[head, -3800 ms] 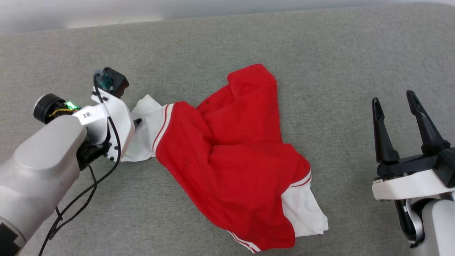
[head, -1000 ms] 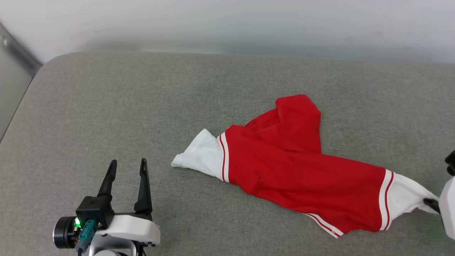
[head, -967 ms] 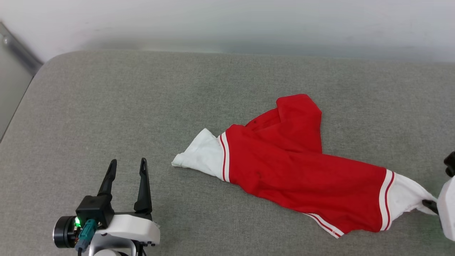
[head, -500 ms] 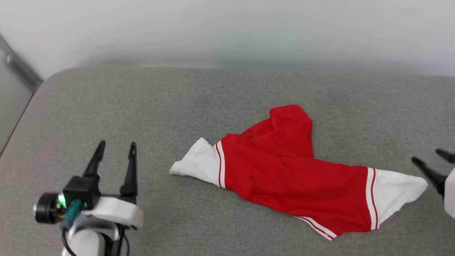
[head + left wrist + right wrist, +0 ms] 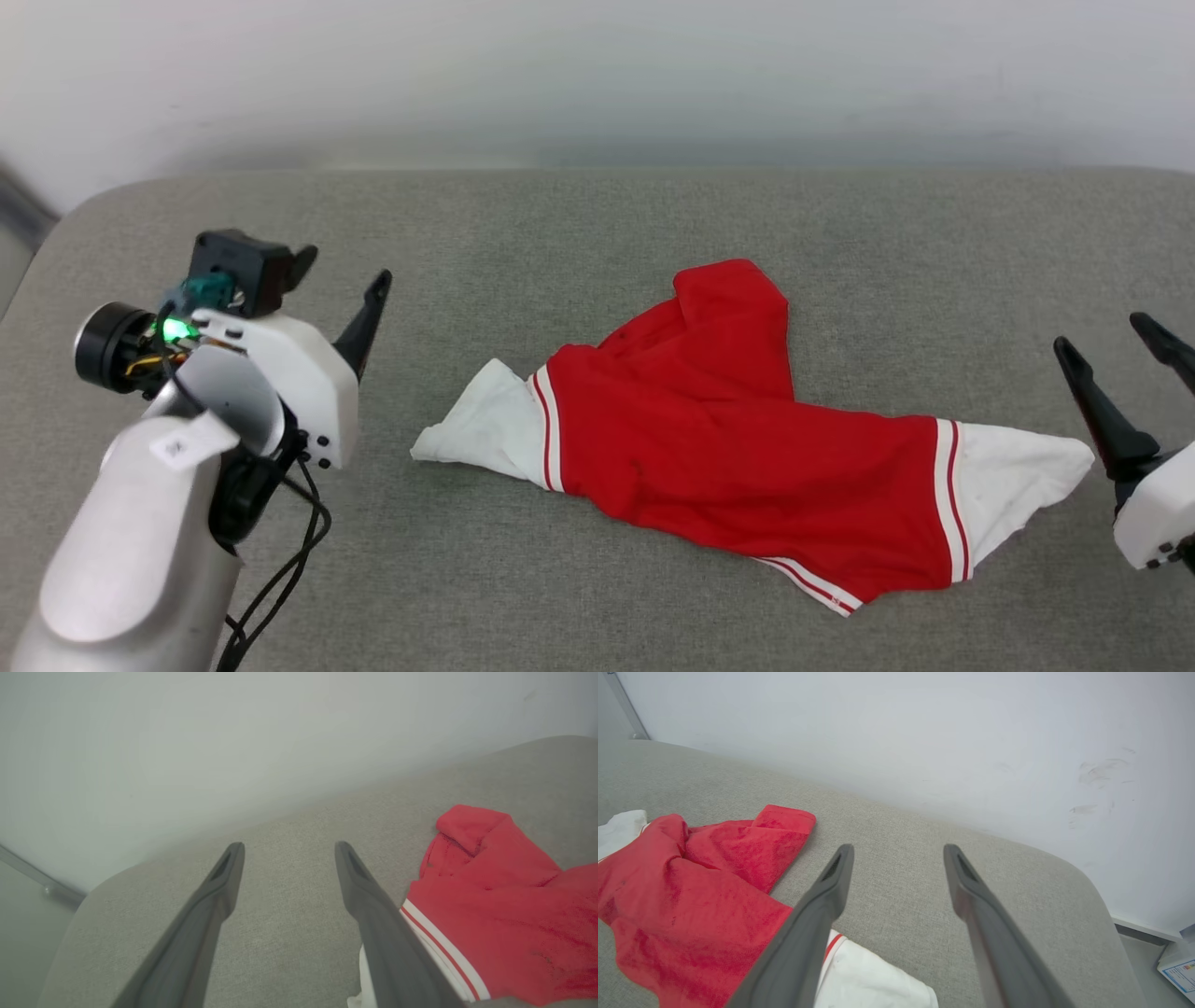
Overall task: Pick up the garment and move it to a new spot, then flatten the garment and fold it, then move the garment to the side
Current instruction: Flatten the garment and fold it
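Note:
The garment (image 5: 747, 439) lies crumpled on the grey cushion, a red body with a white sleeve stretched out at each end and red-and-white trim. Its letters and number are hidden. My left gripper (image 5: 343, 266) is open above the cushion, left of the left sleeve (image 5: 481, 429). In the left wrist view the open left gripper (image 5: 289, 847) holds nothing, with the garment (image 5: 495, 905) to its right. My right gripper (image 5: 1102, 334) is open just right of the right sleeve (image 5: 1008, 476), apart from it. The right wrist view shows the empty right gripper (image 5: 899, 849) beside the garment (image 5: 691, 882).
The grey cushion (image 5: 597, 233) ends at a pale wall (image 5: 597, 75) behind it. It rounds off at the far left (image 5: 93, 896) and at the far right (image 5: 1092, 877). A small box (image 5: 1178, 966) lies on the floor beyond the right edge.
My right gripper opened and let go of the right sleeve, which dropped flat on the cushion. My left arm rose and reached forward. The head camera also shifted.

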